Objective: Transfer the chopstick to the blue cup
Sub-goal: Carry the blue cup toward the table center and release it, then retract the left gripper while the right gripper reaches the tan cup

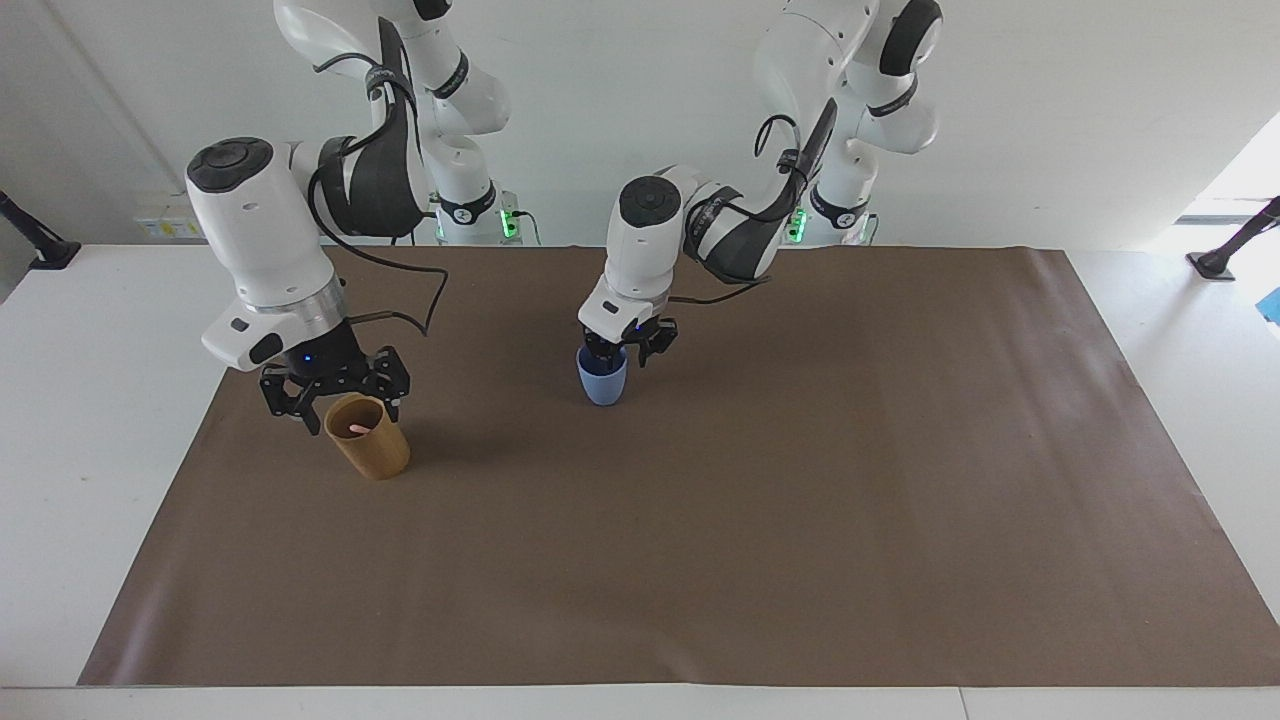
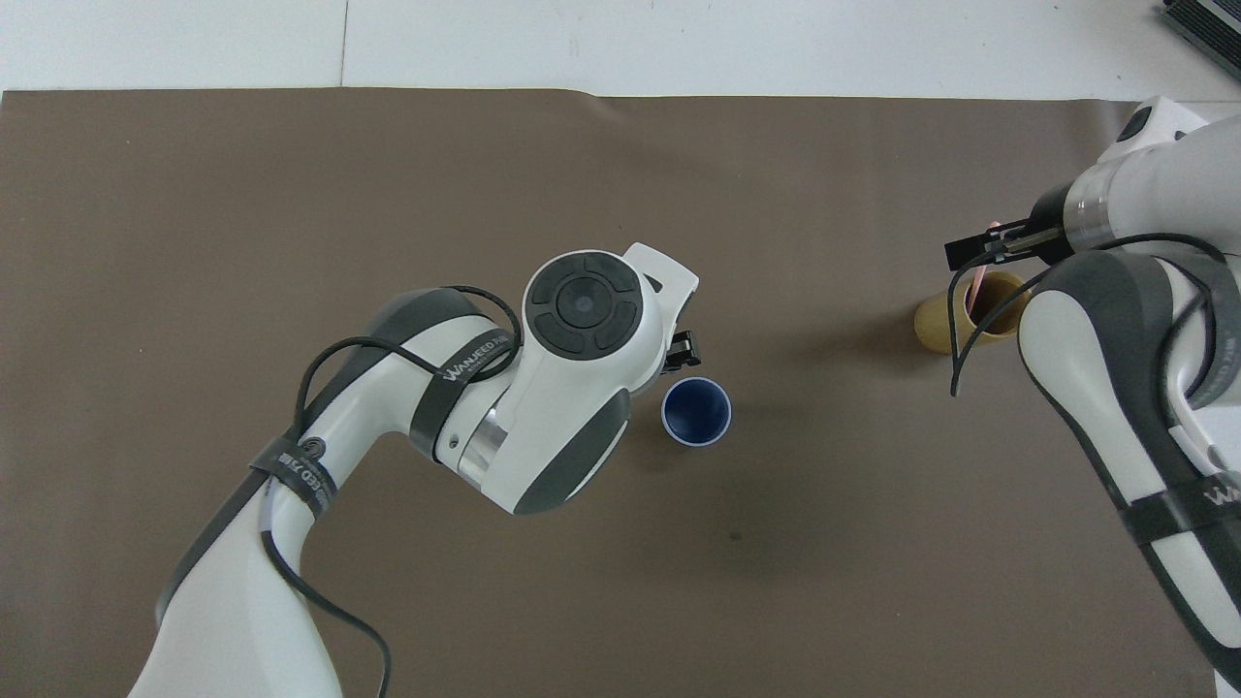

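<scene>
The chopstick point(image 1: 357, 429) stands in the tan cup point(image 1: 368, 437) at the right arm's end of the table. Only 1 pale-pink stick shows; its top leans on the rim, so its long axis is steep, tilted a little away from the robots in the overhead view. The right gripper point(image 1: 335, 397) hangs just over this cup, fingers apart, on the side of the rim away from the robots. I judge the stick's top lies slightly forward of the fingers, so the next move needs a small shift and a descent. The blue cup point(image 1: 602, 377) stands upright near the table's middle. The left gripper point(image 1: 627, 348) is just above its rim, fingers apart, apparently not holding it.
</scene>
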